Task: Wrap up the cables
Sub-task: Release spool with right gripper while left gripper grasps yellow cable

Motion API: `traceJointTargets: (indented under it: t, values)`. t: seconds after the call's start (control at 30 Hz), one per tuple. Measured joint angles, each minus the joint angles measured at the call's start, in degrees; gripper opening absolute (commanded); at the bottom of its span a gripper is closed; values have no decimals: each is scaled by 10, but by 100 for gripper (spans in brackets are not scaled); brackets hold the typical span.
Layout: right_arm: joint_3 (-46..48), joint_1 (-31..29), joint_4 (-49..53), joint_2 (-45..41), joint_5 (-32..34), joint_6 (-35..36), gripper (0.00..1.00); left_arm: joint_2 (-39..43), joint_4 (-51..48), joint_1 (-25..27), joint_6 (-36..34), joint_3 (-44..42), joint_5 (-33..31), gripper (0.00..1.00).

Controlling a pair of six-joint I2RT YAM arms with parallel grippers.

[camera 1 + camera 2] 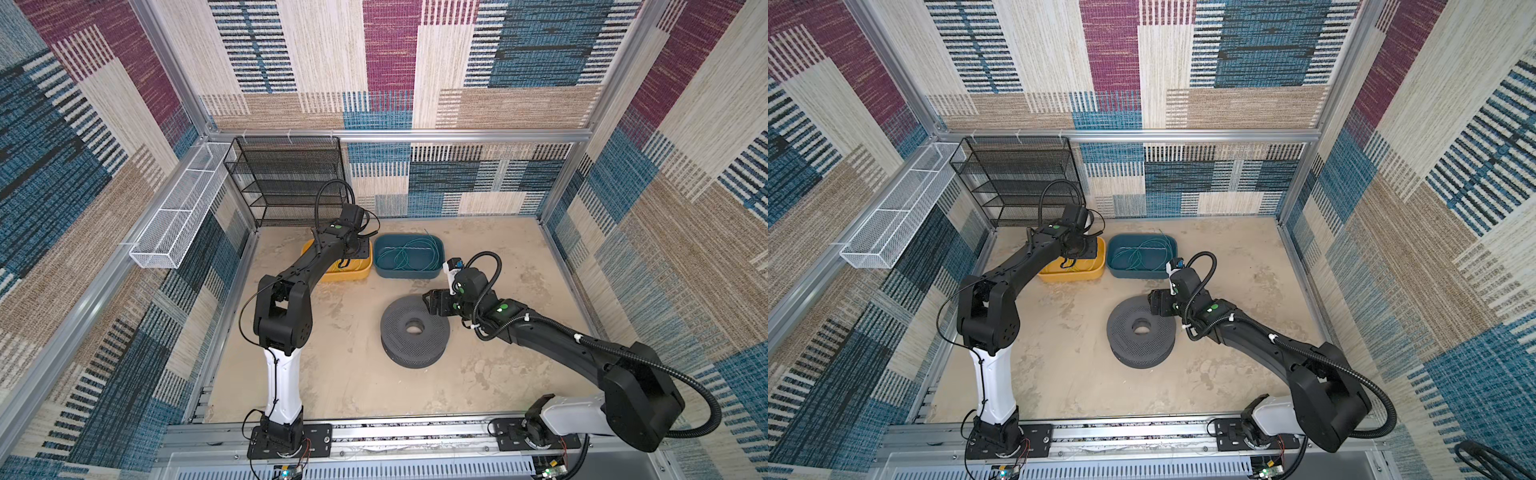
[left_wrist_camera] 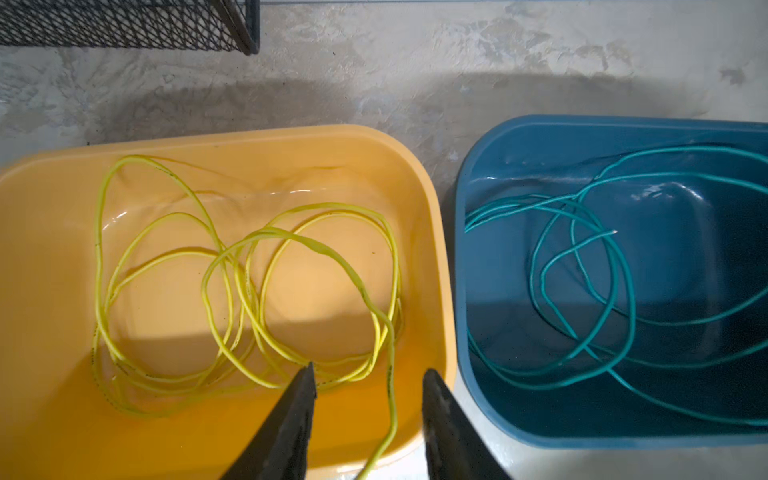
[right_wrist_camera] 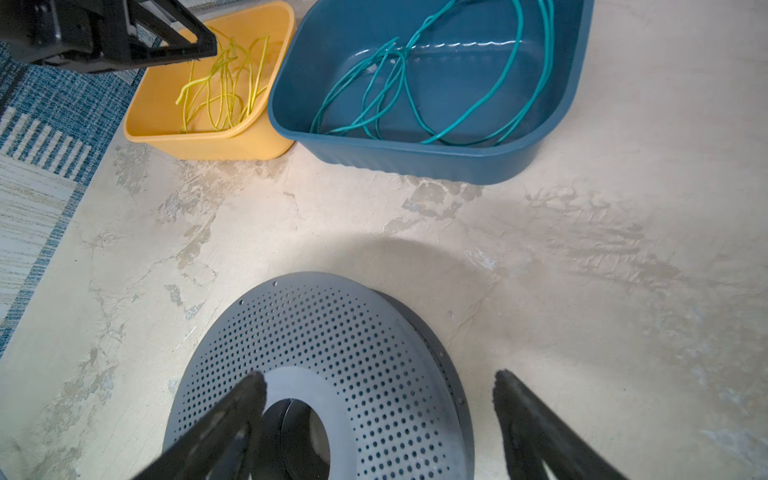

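Left gripper (image 2: 369, 369) is held half-open astride a strand of yellow cable (image 2: 321, 248) in the yellow tub (image 2: 424, 270); right gripper (image 3: 378, 376) is spread wide over the perforated spool (image 3: 353, 332). Snagged loops could be dragged out together when pinched.

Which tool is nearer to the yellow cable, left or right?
Left. The left tool hangs over the yellow tub with a strand of yellow cable between its open jaws; the right tool hovers over the gray perforated spool, apart from that tub.
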State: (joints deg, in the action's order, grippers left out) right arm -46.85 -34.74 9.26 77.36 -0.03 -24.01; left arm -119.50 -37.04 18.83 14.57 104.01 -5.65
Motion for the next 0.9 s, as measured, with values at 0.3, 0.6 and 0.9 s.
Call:
traceJointTargets:
  t: [0.3, 0.6, 0.9]
  values:
    - [0, 1, -3, 3, 0, -2, 87, -17, -9, 1, -11, 5, 15, 18]
    - [0, 1, -4, 3, -1, -6, 87, 7, -13, 2, -26, -2, -7, 0]
    - [0, 1, -4, -7, -5, -13, 87, 78, -15, 9, -39, -7, -19, 0]
